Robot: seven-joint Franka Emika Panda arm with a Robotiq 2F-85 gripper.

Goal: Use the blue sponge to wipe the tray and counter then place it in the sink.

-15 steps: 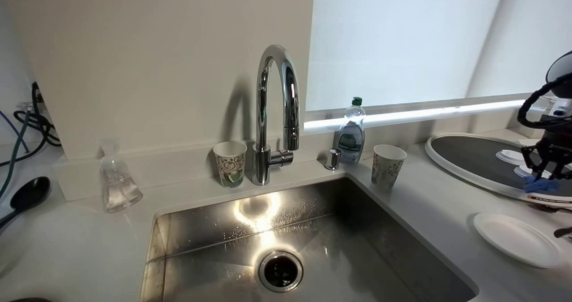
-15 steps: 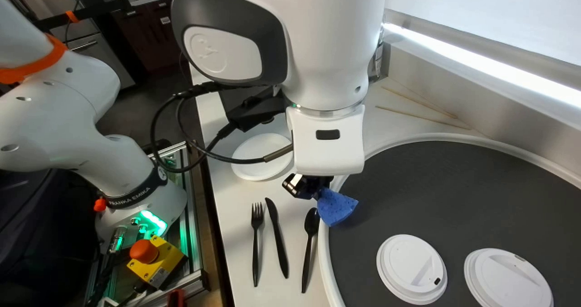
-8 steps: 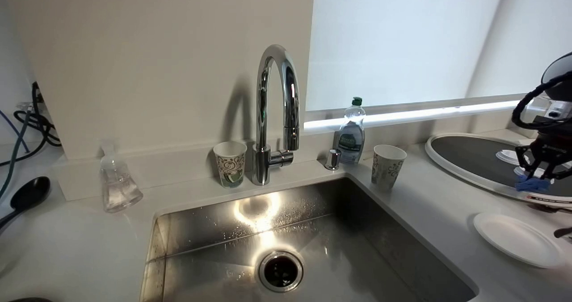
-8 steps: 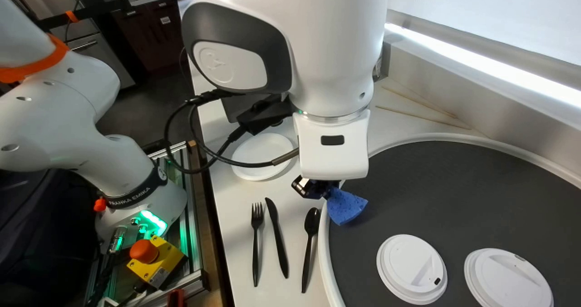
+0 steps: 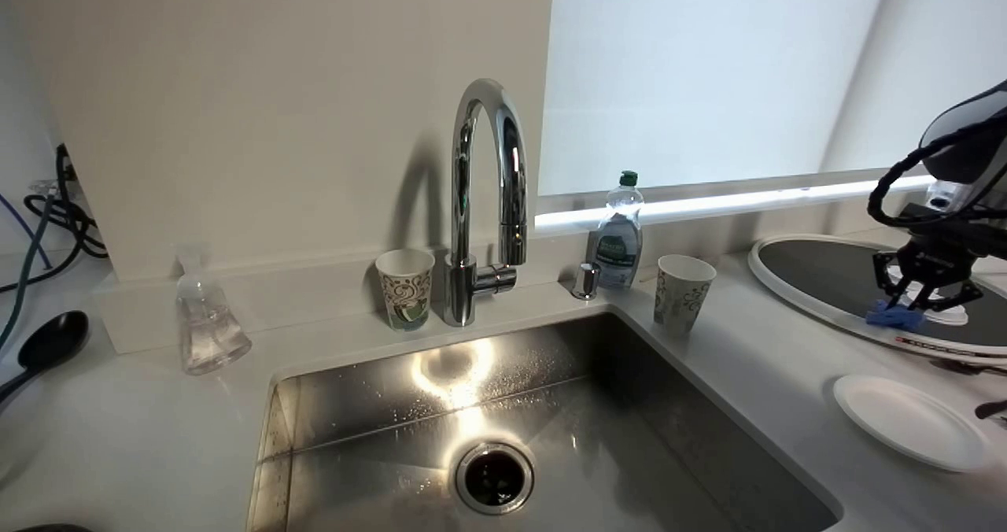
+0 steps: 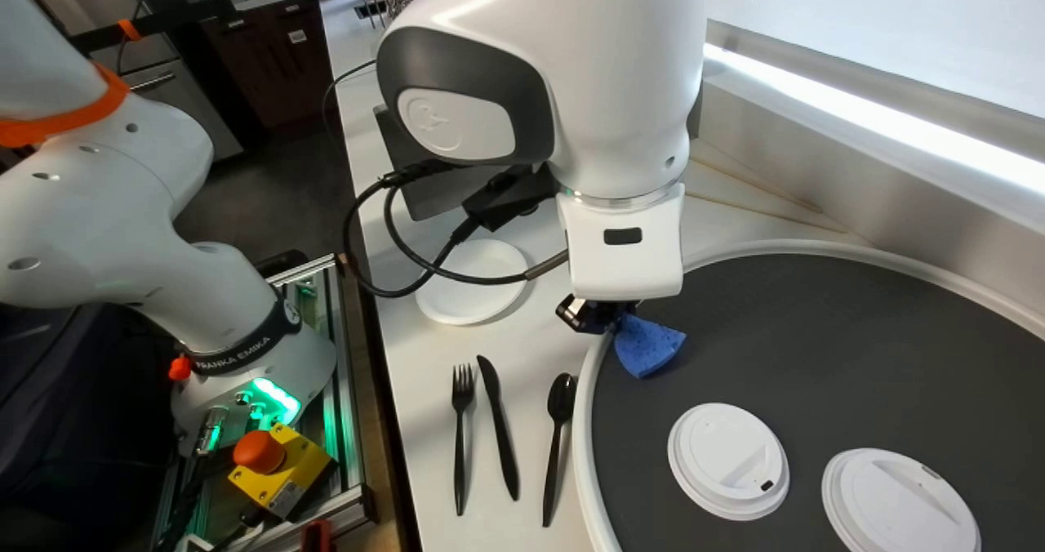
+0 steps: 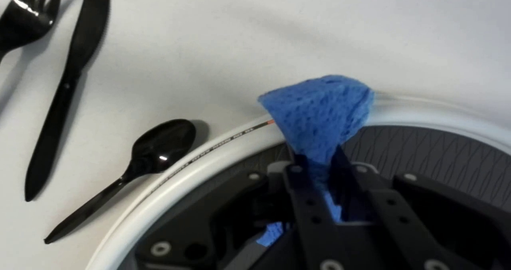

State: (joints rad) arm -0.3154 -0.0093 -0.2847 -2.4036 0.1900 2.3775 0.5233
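My gripper (image 7: 318,164) is shut on the blue sponge (image 7: 319,110), which is pinched in the middle and fans out on both sides of the fingers. In an exterior view the sponge (image 6: 647,346) appears to rest on the grey surface of the tray, just inside its pale rim (image 6: 581,454). The gripper (image 5: 905,305) and sponge (image 5: 893,316) also show at the near rim of the tray (image 5: 793,296) in an exterior view. The white counter (image 5: 779,367) surrounds the steel sink (image 5: 378,477), which has a round drain and an arched tap (image 5: 488,95).
Two white lids (image 6: 727,460) lie on the tray. A black fork (image 6: 461,429), knife (image 6: 500,429) and spoon (image 6: 560,405) lie beside it. A white plate (image 5: 909,422), paper cup (image 5: 684,292) and soap bottle (image 5: 618,241) stand between tray and sink.
My gripper has moved along inside the tray's rim with the sponge, toward the sink side, and looks lower. The lids and rim lettering have shifted slightly, so the tray has turned a little.
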